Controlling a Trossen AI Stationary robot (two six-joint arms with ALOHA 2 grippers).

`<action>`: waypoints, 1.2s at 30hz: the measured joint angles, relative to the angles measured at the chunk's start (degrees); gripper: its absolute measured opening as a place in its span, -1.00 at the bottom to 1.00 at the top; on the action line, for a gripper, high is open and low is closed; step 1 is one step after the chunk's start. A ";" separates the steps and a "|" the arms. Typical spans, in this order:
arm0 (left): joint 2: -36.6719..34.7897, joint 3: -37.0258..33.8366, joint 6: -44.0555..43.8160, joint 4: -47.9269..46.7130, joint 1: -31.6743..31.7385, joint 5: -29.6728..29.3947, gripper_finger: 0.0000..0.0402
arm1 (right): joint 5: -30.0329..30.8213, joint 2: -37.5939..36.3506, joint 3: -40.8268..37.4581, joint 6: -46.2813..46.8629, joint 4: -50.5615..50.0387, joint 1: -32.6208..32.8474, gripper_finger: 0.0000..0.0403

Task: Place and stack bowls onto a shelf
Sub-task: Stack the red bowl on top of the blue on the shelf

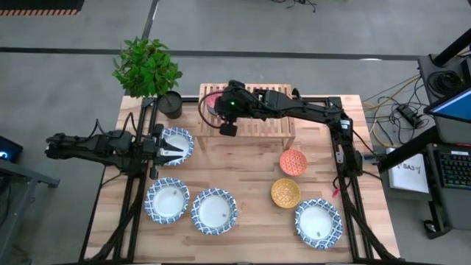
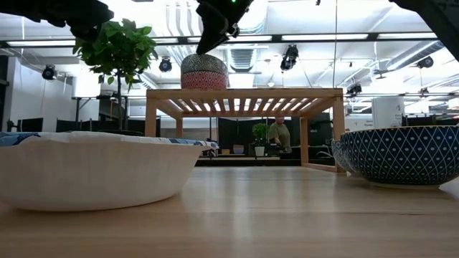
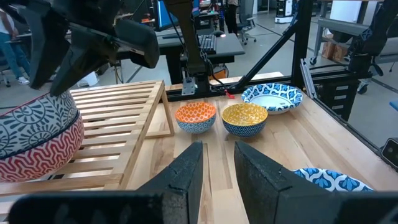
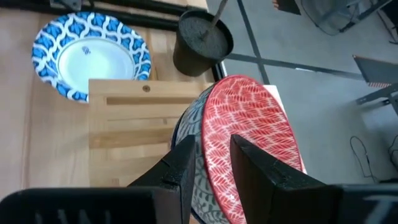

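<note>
The right gripper [image 1: 218,112] sits over the left end of the shelf [image 1: 257,129], near the top centre of the high view. Its jaws stand a little apart, straddling the rim of a dark blue-grey bowl [image 4: 198,174] nested in a pink bowl [image 4: 252,140]. I cannot tell whether they press on that rim. In the low view the pair rests on the slats at the shelf's left end, so this looks like the close of a stacking step. The next move likely calls for closing the jaws further on the rim.

The stack sits close to the shelf's left and far edges, with the plant pot [image 1: 171,104] just beyond, so sideways room is poor. The rest of the slatted top lies bare.

The left gripper [image 1: 168,148], its jaws narrowly parted and empty, hovers at a blue-rimmed bowl [image 1: 180,140] at centre left. The orange bowl [image 1: 293,162] and yellow bowl [image 1: 285,193] wait on the desk [image 1: 250,177] right of centre.
</note>
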 joint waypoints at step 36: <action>0.00 -0.04 -0.20 -1.02 0.02 0.03 -0.63 | -4.24 -3.53 -21.48 5.18 39.23 0.27 -0.96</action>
